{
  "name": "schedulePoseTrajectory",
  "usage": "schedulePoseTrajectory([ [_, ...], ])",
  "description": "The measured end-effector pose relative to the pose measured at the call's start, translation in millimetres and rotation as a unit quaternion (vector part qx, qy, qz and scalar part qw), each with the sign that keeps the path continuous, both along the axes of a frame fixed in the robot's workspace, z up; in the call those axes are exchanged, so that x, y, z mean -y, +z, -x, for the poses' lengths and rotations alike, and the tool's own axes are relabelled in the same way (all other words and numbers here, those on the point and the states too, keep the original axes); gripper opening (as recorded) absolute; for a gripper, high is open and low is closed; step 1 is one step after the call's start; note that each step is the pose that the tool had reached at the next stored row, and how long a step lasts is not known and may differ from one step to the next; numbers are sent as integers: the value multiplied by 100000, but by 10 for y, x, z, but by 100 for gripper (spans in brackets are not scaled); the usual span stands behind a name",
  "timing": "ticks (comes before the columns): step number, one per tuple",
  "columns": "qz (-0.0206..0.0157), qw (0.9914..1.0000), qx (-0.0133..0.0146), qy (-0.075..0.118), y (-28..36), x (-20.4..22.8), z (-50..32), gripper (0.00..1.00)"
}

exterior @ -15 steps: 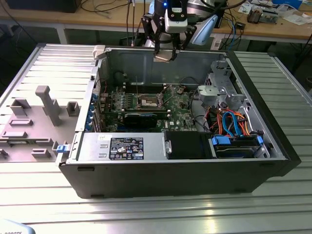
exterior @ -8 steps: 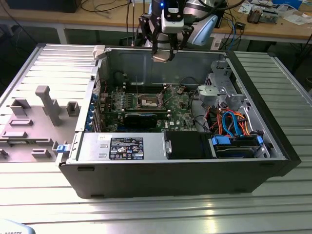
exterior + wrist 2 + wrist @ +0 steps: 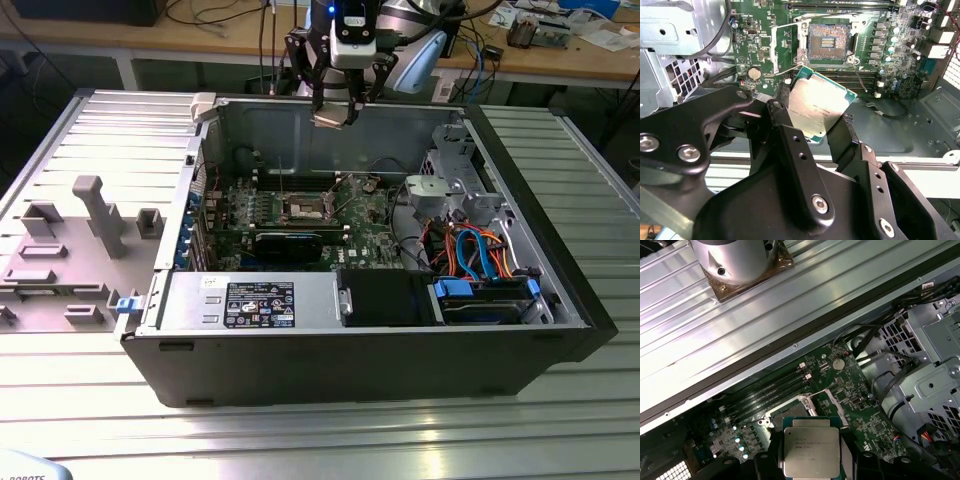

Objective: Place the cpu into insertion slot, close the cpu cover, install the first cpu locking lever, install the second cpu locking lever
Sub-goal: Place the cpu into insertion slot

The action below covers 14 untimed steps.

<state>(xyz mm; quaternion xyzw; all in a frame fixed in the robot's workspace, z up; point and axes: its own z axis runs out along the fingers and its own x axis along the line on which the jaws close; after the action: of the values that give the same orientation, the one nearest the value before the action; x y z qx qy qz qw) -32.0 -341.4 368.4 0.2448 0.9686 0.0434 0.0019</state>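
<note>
**Item: cpu** (image 3: 821,106). A flat square chip with a dull silver-grey metal lid on a green carrier board.

**Location:** We find it in the air, clamped in the gripper (image 3: 335,110) at the upper centre of the exterior view. It hangs over the far wall of the open computer case (image 3: 560,330) and well above the motherboard (image 3: 370,225). It is not yet seated.

**Holder:** The fingers (image 3: 790,140) are closed on the chip, one on each of two opposite edges, in both wrist views. The lid face is left bare between them.

**Destination:** The insertion slot (image 3: 827,42) sits at the middle of the exterior view and is empty, its contact field exposed. We judge that the cpu cover (image 3: 785,50) is swung up beside it, though its exact angle is hard to read.

**Handling, our judgement:**
- The chip is light and rigid and will not flex in the grip.
- The smooth lid and thin edges give little purchase, so it could slip or twist between the pads.
- It is fragile on the underside, and the slot's contacts bend easily, so a tilted or dragged landing is risky.
- We take it by the edges only, as it is held here, and keep it level and square to the slot.
</note>
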Motion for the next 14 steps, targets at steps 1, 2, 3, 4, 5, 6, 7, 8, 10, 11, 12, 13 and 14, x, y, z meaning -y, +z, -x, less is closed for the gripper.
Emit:
schedulePoseTrajectory([
  [1,1,100000,1,2,0,0,0,54],
  [2,0,100000,2,-1,0,0,0,54],
  [3,0,100000,1,-3,0,0,0,54],
  [4,0,100000,0,-2,0,0,0,54],
  [5,0,100000,1,-6,0,0,0,54],
  [6,-1,100000,0,-7,0,0,0,54],
  [7,1,100000,1,-8,0,0,0,54],
  [8,1,100000,1,-16,0,0,0,54],
  [10,1,99998,2,-578,-3,0,0,54],
  [11,3,99985,0,-1756,-5,0,0,54],
  [12,0,99972,0,-2384,-7,0,0,54],
  [13,-3,99958,3,-2887,-10,0,-1,54],
  [14,-1,99926,3,-3849,-14,0,-1,54],
])
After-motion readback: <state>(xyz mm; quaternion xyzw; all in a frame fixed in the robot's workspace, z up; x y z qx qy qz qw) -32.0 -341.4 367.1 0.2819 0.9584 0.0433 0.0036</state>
